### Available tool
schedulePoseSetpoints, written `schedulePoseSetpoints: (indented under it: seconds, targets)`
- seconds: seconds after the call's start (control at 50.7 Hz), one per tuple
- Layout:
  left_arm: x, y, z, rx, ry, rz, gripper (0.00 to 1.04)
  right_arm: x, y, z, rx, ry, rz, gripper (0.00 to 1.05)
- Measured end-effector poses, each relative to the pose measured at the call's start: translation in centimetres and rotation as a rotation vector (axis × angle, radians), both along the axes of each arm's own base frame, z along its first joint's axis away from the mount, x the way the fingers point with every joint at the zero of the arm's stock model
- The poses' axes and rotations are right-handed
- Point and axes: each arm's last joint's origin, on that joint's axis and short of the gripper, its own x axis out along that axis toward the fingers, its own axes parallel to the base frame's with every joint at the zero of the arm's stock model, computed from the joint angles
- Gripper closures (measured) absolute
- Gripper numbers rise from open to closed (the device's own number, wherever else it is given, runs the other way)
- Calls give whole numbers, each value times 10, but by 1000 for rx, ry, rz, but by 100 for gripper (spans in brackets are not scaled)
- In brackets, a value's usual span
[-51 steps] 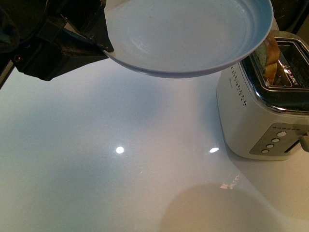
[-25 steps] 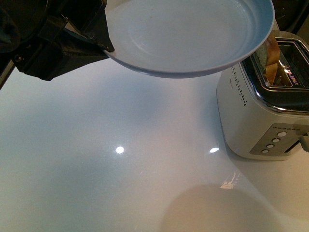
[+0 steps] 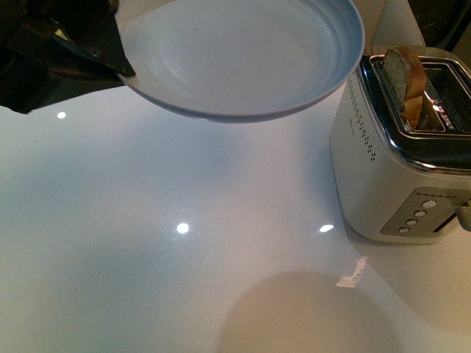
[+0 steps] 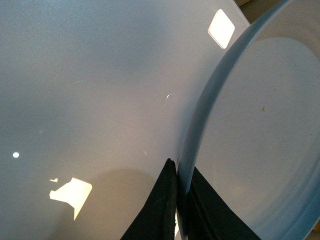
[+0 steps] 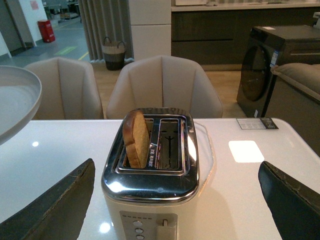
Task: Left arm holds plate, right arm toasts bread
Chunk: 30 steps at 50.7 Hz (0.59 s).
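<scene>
Step in hand: left gripper point(image 4: 182, 186) carries the plate point(image 3: 243, 59) in the air above the table point(image 3: 147, 265), beside the toaster point(image 3: 390, 169). The right side faces the toaster with nothing in its grasp.
Left gripper state: jaws pinched on the plate rim, one above and one below.
Right gripper point(image 5: 176, 165) state: spread wide, empty, short of the toaster.
Plate: tilted slightly, bare inside, apart from the toaster.
Bread point(image 3: 406, 77) location: standing in the toaster slot nearer the plate, upper part proud of the slot; the other slot is empty.
Bread orientation: long axis near vertical, leaning slightly, rounded end up. Its broad faces look toward the plate and toward the empty slot.
Toasted or not: cannot tell from colour.
Next move (judgement): if toasted, narrow the right gripper across the slice's thin dimension, grip the exposed top and lift straight up along the slot. If not, press the lever point(image 5: 162, 222).
Risk: a sideways pull would jam the slice against the slot.
</scene>
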Motion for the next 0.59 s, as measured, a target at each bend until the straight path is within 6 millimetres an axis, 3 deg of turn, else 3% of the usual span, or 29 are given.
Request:
schedulePoseSetpoints:
  seconds: [0.217, 0.355, 0.592]
  targets:
    - [28, 58, -3, 14, -29, 55, 102, 0, 0, 0, 0, 0, 0, 9]
    - [59, 106, -44, 86, -3, 124, 102, 0, 0, 0, 0, 0, 0, 9]
    - [79, 140, -106, 108, 76, 180, 102, 0, 0, 0, 0, 0, 0, 9]
